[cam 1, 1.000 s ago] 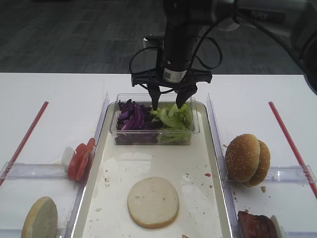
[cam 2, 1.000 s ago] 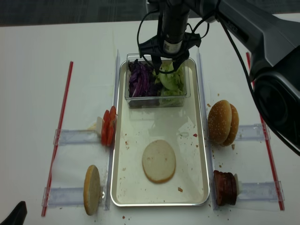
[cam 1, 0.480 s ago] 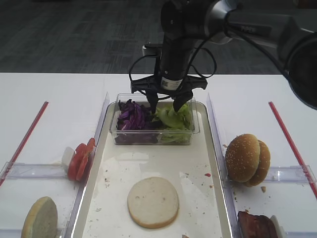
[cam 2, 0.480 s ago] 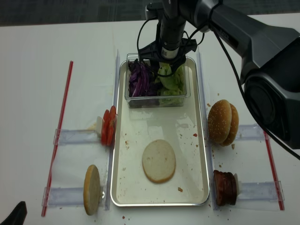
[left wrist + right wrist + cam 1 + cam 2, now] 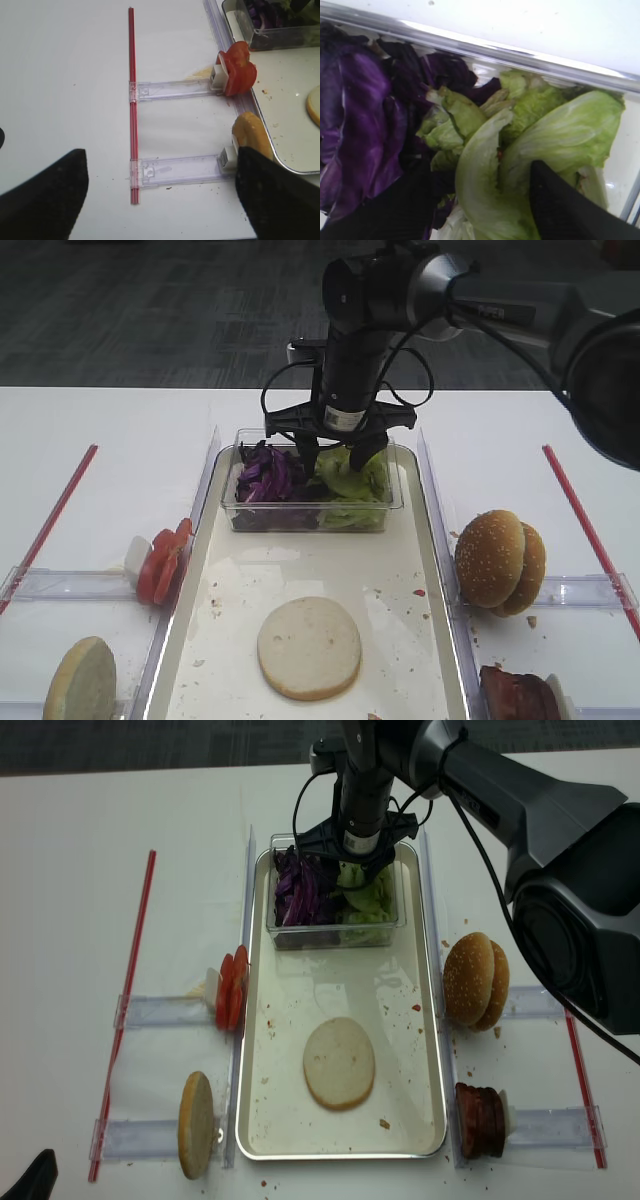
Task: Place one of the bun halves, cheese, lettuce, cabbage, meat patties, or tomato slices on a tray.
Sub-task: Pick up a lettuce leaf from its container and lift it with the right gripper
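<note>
The tray point(image 5: 430, 1050) serves as the landmark: at its far end stands a clear plastic box point(image 5: 310, 508) holding purple cabbage point(image 5: 262, 476) on its left side and green lettuce point(image 5: 352, 480) on its right. The right gripper point(image 5: 339, 453) is lowered into that box with its jaws spread, the dark fingers point(image 5: 565, 210) straddling lettuce leaves, not pinched together. On the tray's paper nearer the camera lies one pale flat bun half point(image 5: 339, 1063). Left of the tray are tomato slices point(image 5: 231, 988) and another bun half point(image 5: 196, 1124); right of it, sesame buns point(image 5: 476, 982) and meat patties point(image 5: 481, 1120). The left gripper point(image 5: 160, 200) hovers left of the tray, fingers spread.
</note>
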